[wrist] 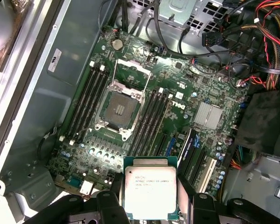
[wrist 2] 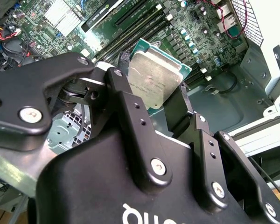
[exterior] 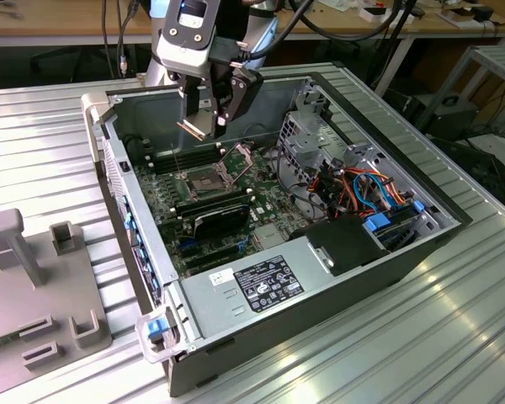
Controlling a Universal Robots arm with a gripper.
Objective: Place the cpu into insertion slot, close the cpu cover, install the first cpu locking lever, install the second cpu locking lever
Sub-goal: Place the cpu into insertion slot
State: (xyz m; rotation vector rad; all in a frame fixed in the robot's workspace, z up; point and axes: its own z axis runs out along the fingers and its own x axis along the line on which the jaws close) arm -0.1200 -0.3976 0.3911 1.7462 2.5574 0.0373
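Ribbed metal surface (exterior: 454, 337) across the exterior view, bright glare streaks at 5 o'clock, wooden desk (exterior: 67, 21) at 12 o'clock, grey metal rack (exterior: 498, 61) at 2 o'clock, grey moulded fixture (exterior: 34, 278) at 8 o'clock.

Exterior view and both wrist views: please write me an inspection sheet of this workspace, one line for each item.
Surface: ribbed metal table, carrying an open computer case.
Job's things: cpu held above the green board, not yet seated; insertion slot empty; cpu cover raised open at one side of the slot.
Clutter: grey fixture plate with upright blocks, on the table at the exterior view's left.
Grippers: gripper shut on the cpu's edges, inside the case.
Cables: red, orange and blue wires in the case, away from the slot.
Surroundings: wooden benches behind; metal rack at the exterior view's right.
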